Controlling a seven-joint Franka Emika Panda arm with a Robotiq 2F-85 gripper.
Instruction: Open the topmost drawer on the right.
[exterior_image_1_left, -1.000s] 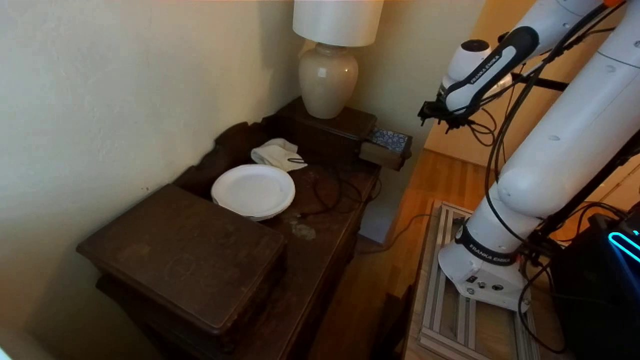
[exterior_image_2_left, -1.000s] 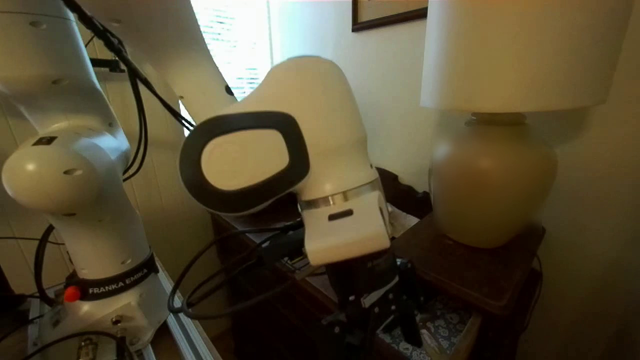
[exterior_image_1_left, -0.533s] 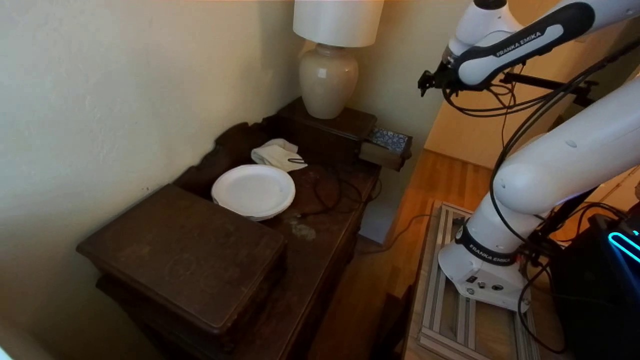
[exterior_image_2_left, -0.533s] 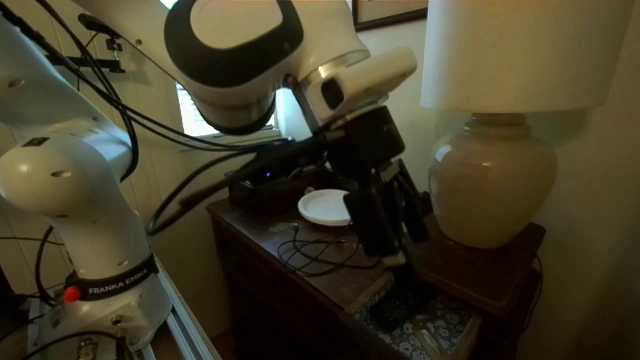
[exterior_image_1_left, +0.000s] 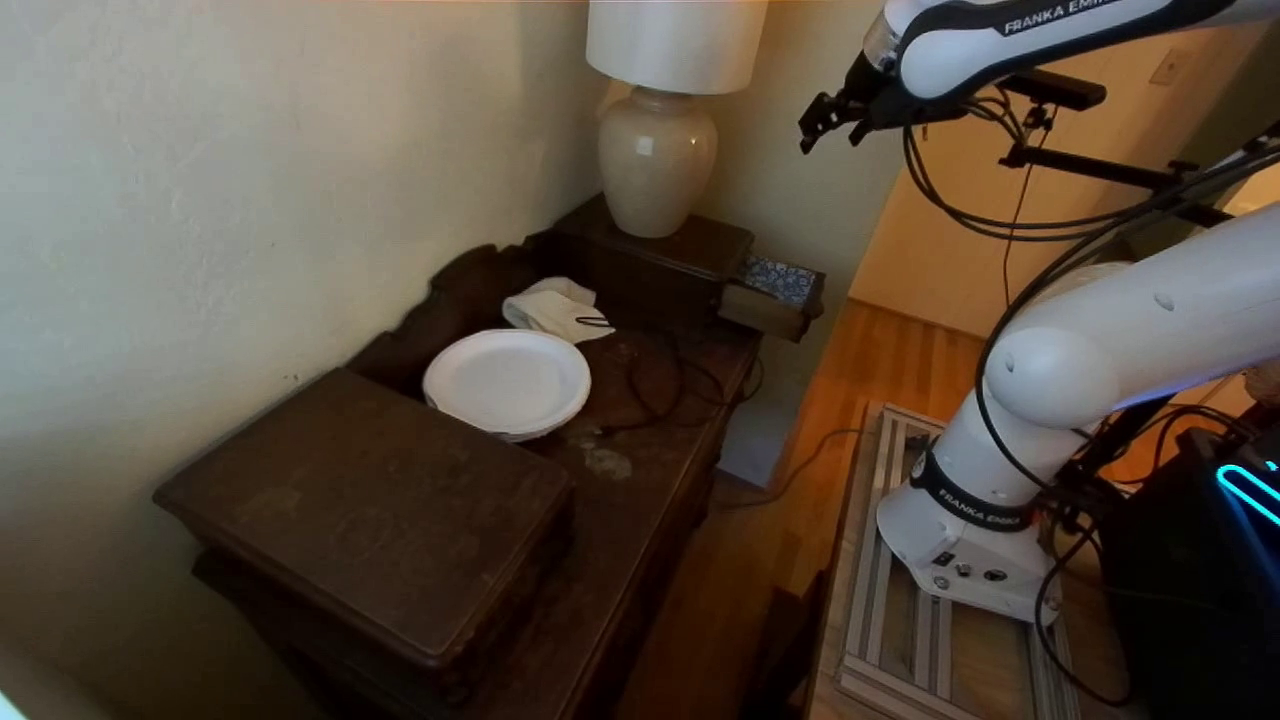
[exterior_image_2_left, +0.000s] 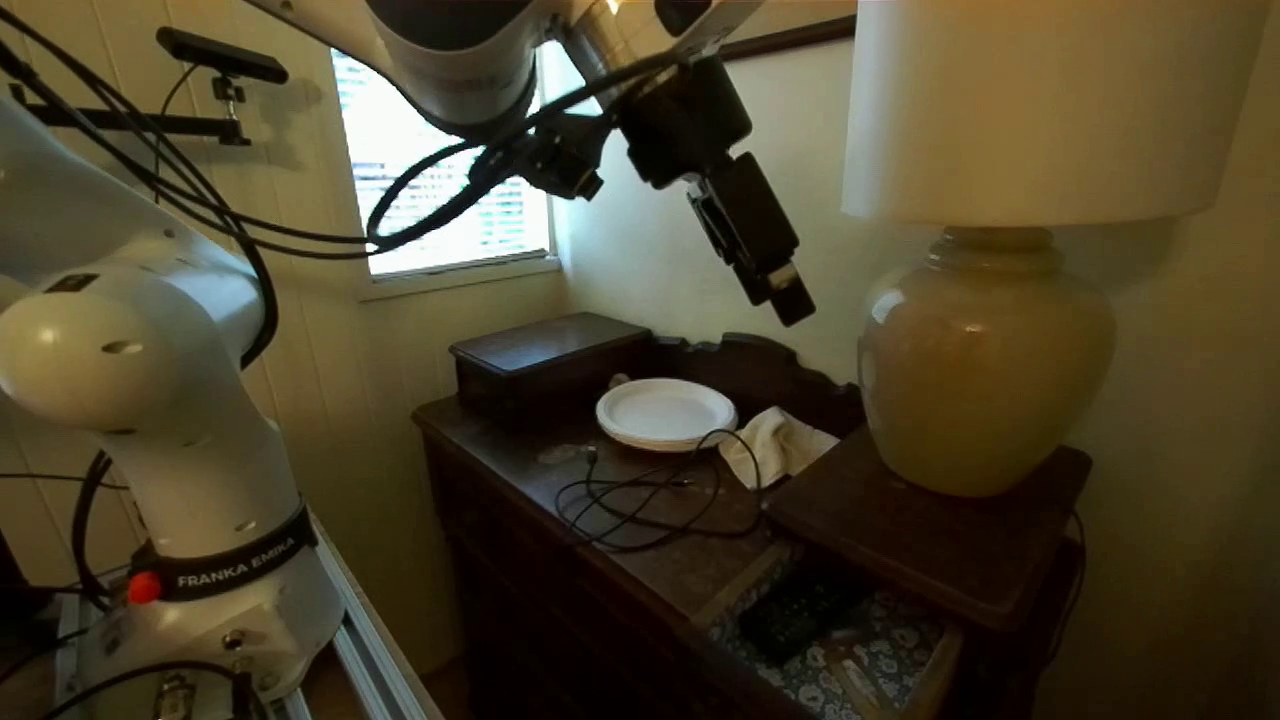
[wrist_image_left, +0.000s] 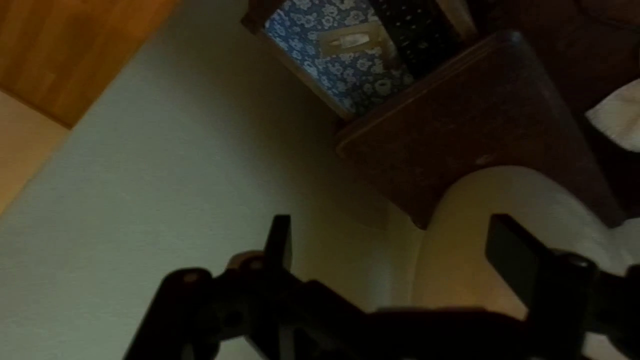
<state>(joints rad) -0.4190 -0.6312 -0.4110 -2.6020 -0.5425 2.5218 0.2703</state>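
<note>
Readable stuff: FRANKA EMIKA, clear as day on the black band (exterior_image_2_left: 235, 564) round the base of the arm (exterior_image_1_left: 1180, 330), in both exterior views. Same brand again on the upper link (exterior_image_1_left: 960, 62) in an exterior view, but there the lettering runs out of frame partway through the second word.

The topmost drawer (exterior_image_1_left: 760, 308) is standing open, sticking out of the raised box section (exterior_image_2_left: 950, 545) that the lamp (exterior_image_1_left: 655, 165) sits on. You can see right into it: blue floral lining (wrist_image_left: 312, 62), a dark thing with white dots (wrist_image_left: 417, 35), plus a small tan packet (wrist_image_left: 350, 41), too blurry to read.

As for the gripper (wrist_image_left: 390, 240), its jaws are spread wide, with the wall (wrist_image_left: 125, 215) and the lamp showing through the gap in the wrist view.

Compared to a second ago, the gripper is way higher. In that frame it's down in front of the drawer and hides part of it; now it's up against the wall in an exterior view, well apart from the drawer. The white plate (exterior_image_2_left: 665, 413), cream cloth (exterior_image_2_left: 775, 445) and tangled black cable (exterior_image_2_left: 630, 520) on the dresser (exterior_image_2_left: 685, 575) are all in plain sight there now, too. The drawer itself looks just as far out as it does in the earlier frame.
</note>
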